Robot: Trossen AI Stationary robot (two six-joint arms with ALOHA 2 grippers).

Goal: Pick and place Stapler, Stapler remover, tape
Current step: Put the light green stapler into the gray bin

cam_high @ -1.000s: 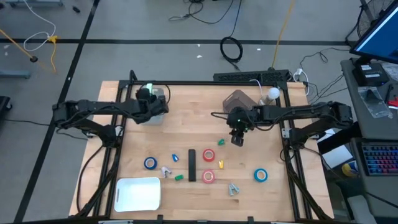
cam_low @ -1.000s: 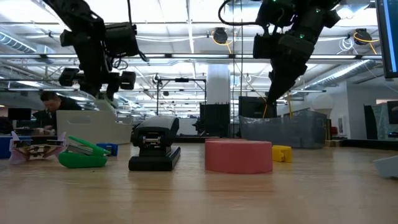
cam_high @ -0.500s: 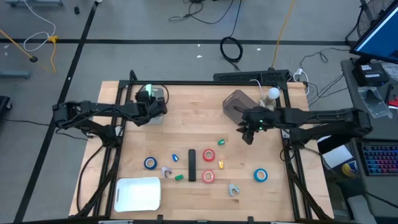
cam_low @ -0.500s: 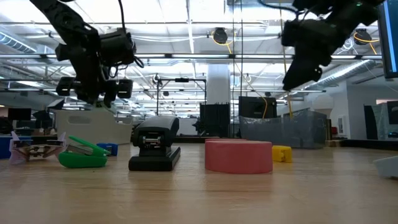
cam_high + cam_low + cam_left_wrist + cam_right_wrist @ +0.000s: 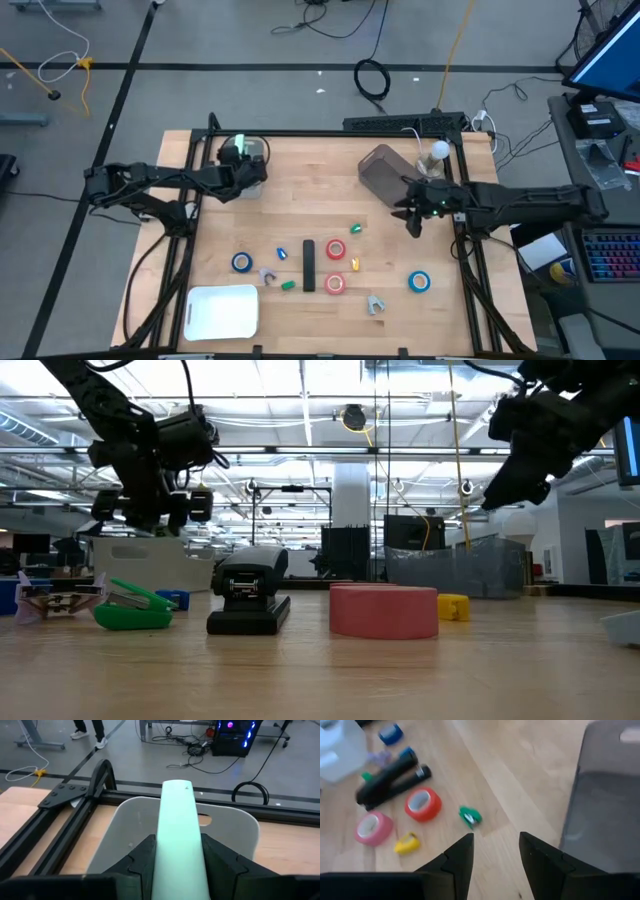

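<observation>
My left gripper (image 5: pixel 177 857) was clamped on a pale green stapler (image 5: pixel 178 835), its long axis running straight ahead over the white bin (image 5: pixel 232 827) below, while my right gripper (image 5: pixel 495 852) hung part-open and empty beside the grey bin (image 5: pixel 605 795), red tape (image 5: pixel 422 804) lying ahead.

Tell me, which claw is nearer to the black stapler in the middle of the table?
The right claw. It hangs empty above the table, off to the black stapler's right, near the grey bin. The left claw, holding a pale green thing, is farther, over the clear bin.
</observation>
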